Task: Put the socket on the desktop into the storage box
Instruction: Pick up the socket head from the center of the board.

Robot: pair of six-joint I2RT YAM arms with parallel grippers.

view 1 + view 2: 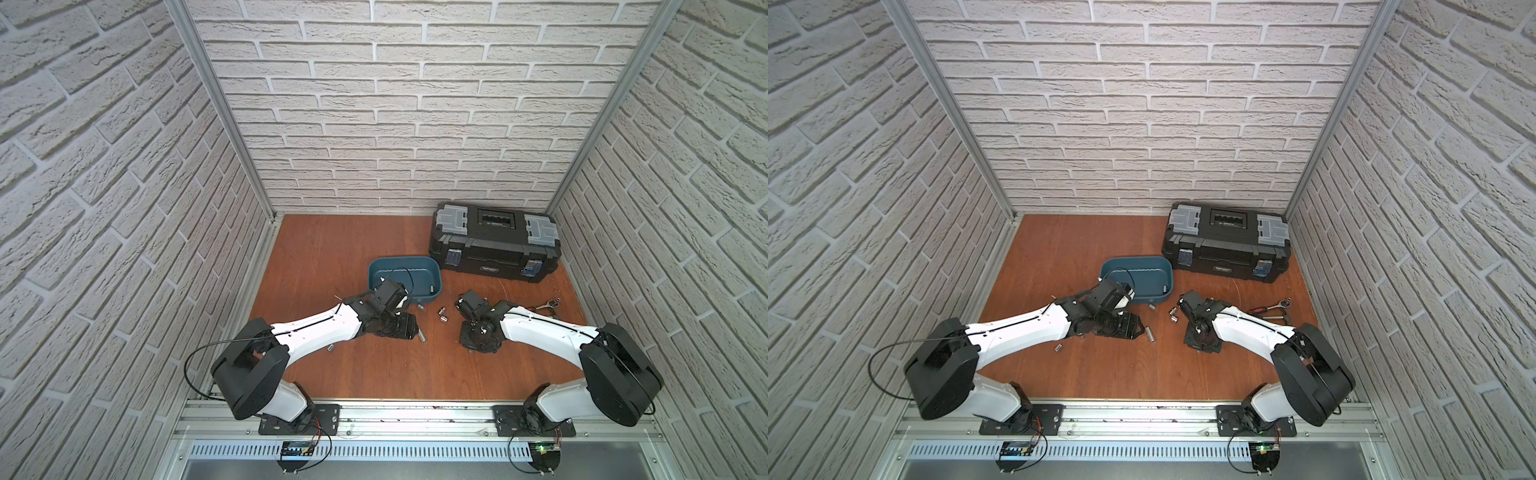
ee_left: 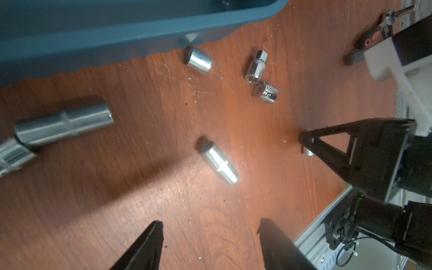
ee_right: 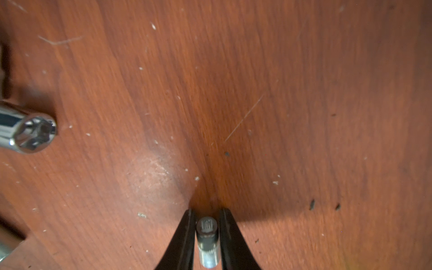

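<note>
Right wrist view: right gripper [image 3: 207,211] jaws pinch socket [image 3: 207,243] across barrel.
Handling: rigid steel, likely slippery.
Left gripper [image 2: 210,222]: jaws spread.
Storage box [image 1: 415,270]: 10 o'clock from socket.

Even overhead light; well-lit, fairly clear wrist views

You've got at least seven small silver metal sockets [image 2: 199,60], one shallow teal plastic tub [image 1: 432,272], one black plastic toolbox [image 1: 494,245] and two hand tools [image 1: 1273,306].

A black toolbox [image 1: 494,245] stands by the brick wall [image 1: 395,124], a ratchet wrench [image 1: 1276,305] lying nearby.
</note>
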